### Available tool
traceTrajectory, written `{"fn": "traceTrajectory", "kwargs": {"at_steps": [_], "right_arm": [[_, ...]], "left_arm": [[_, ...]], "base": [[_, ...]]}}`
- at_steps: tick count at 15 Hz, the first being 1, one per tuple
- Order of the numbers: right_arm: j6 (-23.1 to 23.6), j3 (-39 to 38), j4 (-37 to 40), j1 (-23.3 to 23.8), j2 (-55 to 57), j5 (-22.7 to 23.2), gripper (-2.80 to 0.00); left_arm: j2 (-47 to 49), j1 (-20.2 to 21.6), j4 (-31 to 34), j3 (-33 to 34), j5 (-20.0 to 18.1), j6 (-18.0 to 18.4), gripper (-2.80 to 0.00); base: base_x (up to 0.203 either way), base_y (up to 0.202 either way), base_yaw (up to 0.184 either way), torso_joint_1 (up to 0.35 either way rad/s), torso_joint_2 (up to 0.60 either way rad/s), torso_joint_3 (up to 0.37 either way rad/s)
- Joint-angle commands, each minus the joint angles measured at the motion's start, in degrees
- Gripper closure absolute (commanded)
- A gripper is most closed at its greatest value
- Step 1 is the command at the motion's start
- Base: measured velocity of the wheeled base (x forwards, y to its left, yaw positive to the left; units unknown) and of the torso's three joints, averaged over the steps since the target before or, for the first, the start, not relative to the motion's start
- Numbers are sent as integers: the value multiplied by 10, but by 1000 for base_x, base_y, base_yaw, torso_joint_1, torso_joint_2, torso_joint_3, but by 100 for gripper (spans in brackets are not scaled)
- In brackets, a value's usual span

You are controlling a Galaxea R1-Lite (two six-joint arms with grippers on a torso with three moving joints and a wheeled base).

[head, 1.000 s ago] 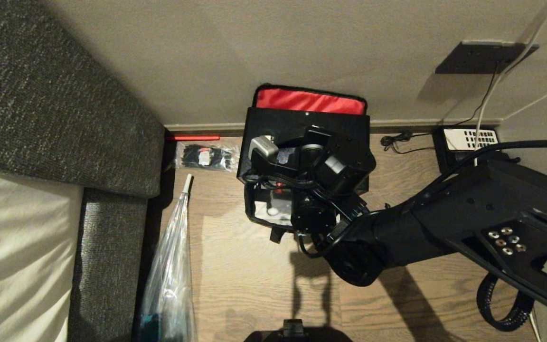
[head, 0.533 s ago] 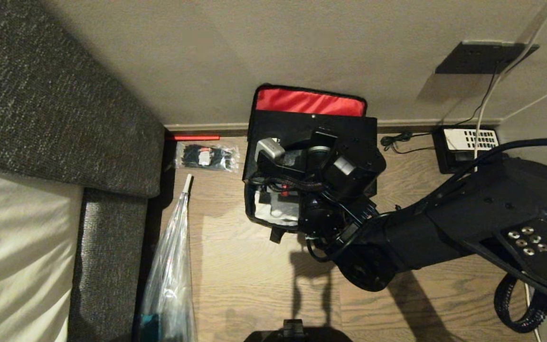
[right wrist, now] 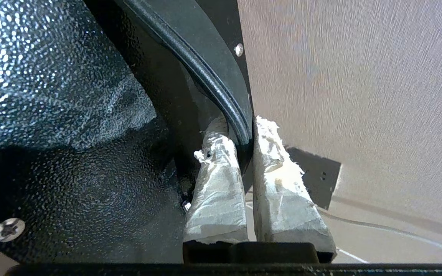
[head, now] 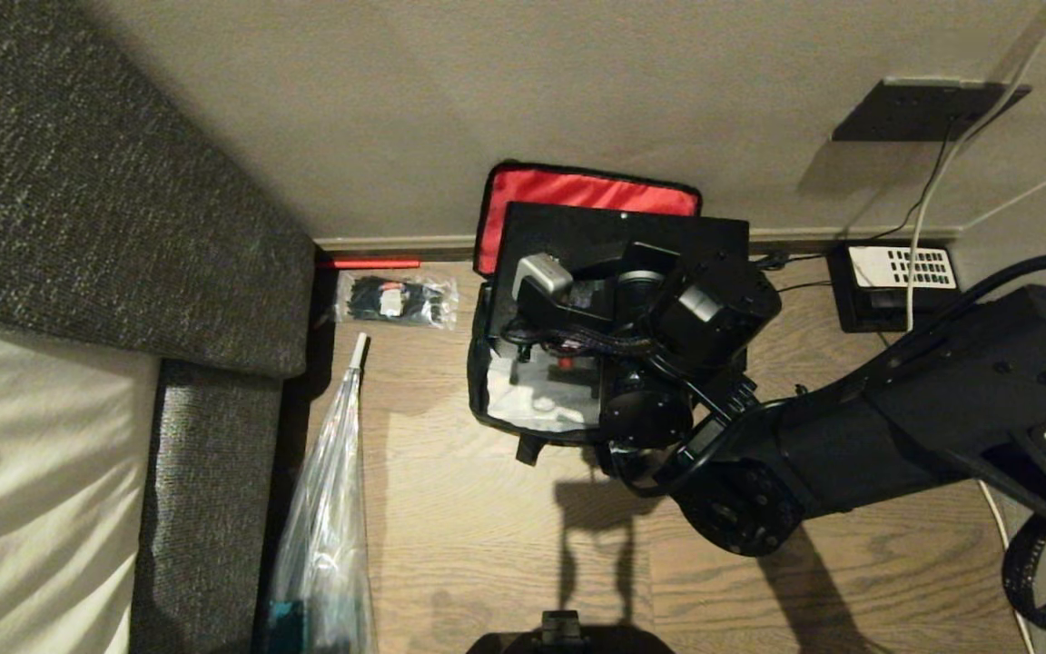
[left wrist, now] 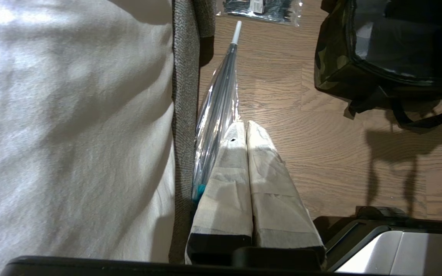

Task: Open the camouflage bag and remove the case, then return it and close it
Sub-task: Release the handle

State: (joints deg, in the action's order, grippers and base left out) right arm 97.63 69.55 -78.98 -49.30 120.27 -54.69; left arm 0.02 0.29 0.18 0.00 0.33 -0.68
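The step in hand is removal of the case [head: 623, 238] from the camouflage bag [head: 487, 400], which stands open on the floor against the wall with its red-lined lid flap [head: 577, 189] raised. The case is suspended above the bag opening, overhanging the bag's side nearest the telephone [head: 895, 282]. The right gripper [right wrist: 240, 143] is clenched on the case handle [right wrist: 213, 80], the taped fingers [right wrist: 215, 191] pinching the black strip between them. The next move calls for carrying the case clear of the bag and setting it down beside it without loosening the grip. The left gripper [left wrist: 246, 132] is parked, fingers pressed together and empty, well apart from the bag, beside the clear plastic bag [left wrist: 217, 111].
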Motion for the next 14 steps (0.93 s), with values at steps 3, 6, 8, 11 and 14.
{"fn": "traceTrajectory", "kwargs": {"at_steps": [3, 6, 8, 11, 14], "right_arm": [[5, -24, -18, 9, -20, -3, 0], [5, -40, -20, 20, -32, -3, 0], [5, -42, -20, 26, -37, -3, 0], [5, -51, -20, 34, -43, -3, 0], [5, -57, -20, 39, -51, -3, 0]], "left_arm": [[-1, 0, 0, 2, 0, 0, 0], [-1, 1, -1, 2, 0, 0, 0], [-1, 0, 0, 1, 0, 0, 0], [-1, 1, 0, 1, 0, 0, 0], [-1, 1, 0, 2, 0, 0, 0]], "base": [[0, 0, 0, 0, 0, 0], [0, 0, 0, 0, 0, 0], [0, 0, 0, 0, 0, 0], [0, 0, 0, 0, 0, 0], [0, 0, 0, 0, 0, 0]]}}
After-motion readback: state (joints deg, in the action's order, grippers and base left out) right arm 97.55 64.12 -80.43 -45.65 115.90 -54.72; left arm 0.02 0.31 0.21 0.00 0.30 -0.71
